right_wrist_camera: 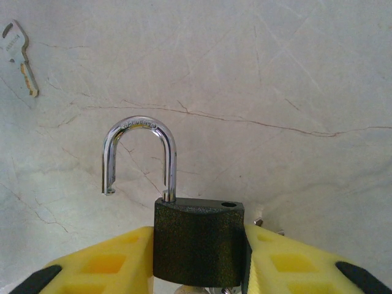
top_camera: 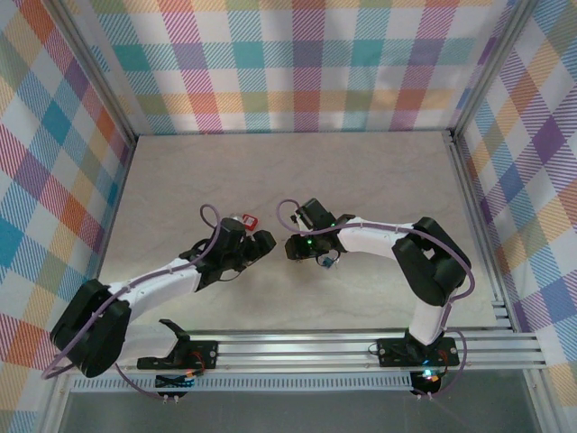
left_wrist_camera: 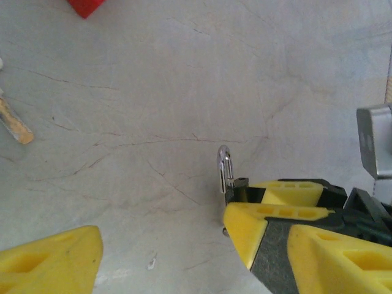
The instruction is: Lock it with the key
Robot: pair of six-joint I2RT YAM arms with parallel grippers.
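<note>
My right gripper (right_wrist_camera: pixel 199 260) is shut on a small black padlock (right_wrist_camera: pixel 197 239), one yellow finger against each side of its body. The padlock's silver shackle (right_wrist_camera: pixel 139 153) is up and swung out, its free end off the body. The key (right_wrist_camera: pixel 15 41), thin and silver-grey, lies flat on the table at the top left of the right wrist view. My left gripper (left_wrist_camera: pixel 196 248) stands open with nothing between its fingers. It faces the right gripper (top_camera: pixel 296 245) closely, and the padlock shows edge-on in front of it, shackle (left_wrist_camera: pixel 225 168) upward.
A red tag (top_camera: pixel 248 221) lies on the table just beyond the left gripper (top_camera: pixel 261 244); its corner (left_wrist_camera: pixel 86 6) shows in the left wrist view. A thin tan-tipped piece (left_wrist_camera: pixel 15 125) lies at the left. A small blue object (top_camera: pixel 326 260) sits under the right wrist.
</note>
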